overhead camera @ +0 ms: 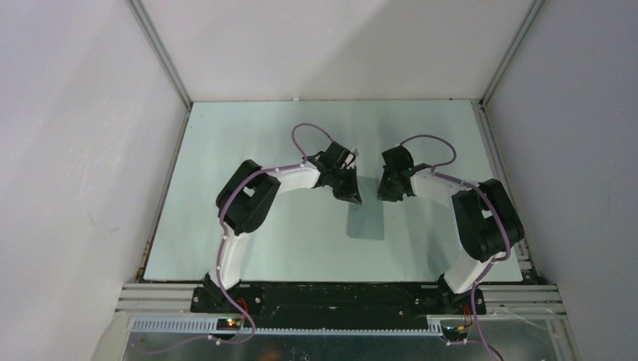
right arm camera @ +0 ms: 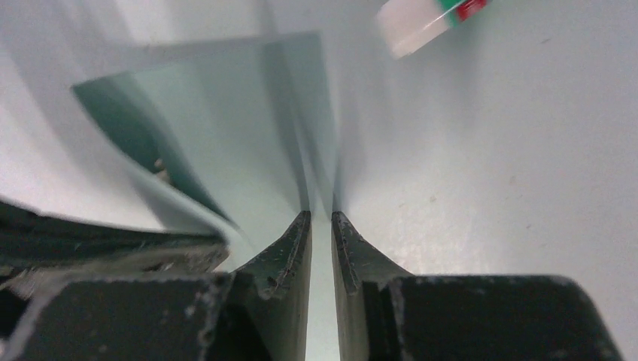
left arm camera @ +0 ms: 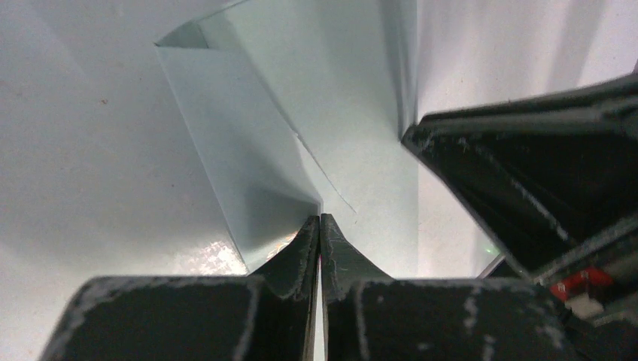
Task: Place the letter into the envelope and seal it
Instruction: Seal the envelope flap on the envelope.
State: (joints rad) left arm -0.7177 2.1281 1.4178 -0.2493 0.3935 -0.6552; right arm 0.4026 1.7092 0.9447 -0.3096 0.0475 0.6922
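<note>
The teal-grey envelope [left arm camera: 248, 150] lies on the table between both grippers. In the left wrist view my left gripper [left arm camera: 320, 218] is shut on its lower corner, and the paper fans up and away from the tips. My right gripper [right arm camera: 320, 214] has its jaws a narrow gap apart, with the envelope's [right arm camera: 226, 128] edge running down into that gap. In the top view the left gripper [overhead camera: 353, 197] and right gripper [overhead camera: 385, 194] face each other mid-table, close together. The letter is hidden.
A small white stick with a green and red cap [right arm camera: 421, 22] lies on the table beyond the right gripper. The pale green tabletop [overhead camera: 301, 248] is walled by white panels on the left, back and right. The envelope lies just in front of the grippers.
</note>
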